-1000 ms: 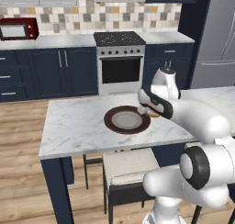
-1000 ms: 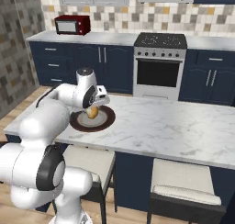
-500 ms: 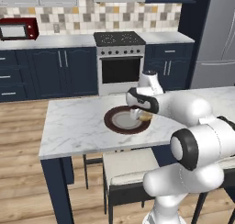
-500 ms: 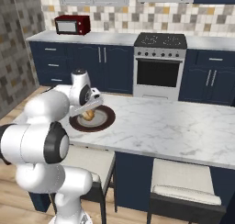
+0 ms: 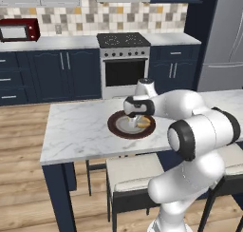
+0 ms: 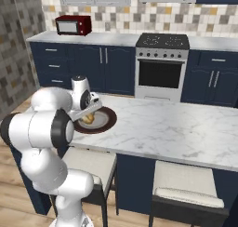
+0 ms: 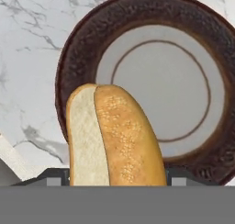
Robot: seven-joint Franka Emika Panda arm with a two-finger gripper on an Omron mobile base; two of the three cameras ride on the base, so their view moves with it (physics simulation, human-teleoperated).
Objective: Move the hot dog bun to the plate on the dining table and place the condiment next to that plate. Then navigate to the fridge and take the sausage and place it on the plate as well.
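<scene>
The gripper (image 5: 138, 118) hangs low over the brown-rimmed plate (image 5: 115, 126) on the marble desk (image 5: 76, 131), its jaws clamped on the hot dog bun (image 7: 114, 136). The bun sticks out from between them over the plate's near rim, toward the pale centre.

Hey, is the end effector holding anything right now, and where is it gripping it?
Yes, the end effector grips the hot dog bun across its near end, above the plate.

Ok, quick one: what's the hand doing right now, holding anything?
Hand: closed on the hot dog bun, held over the plate.
</scene>
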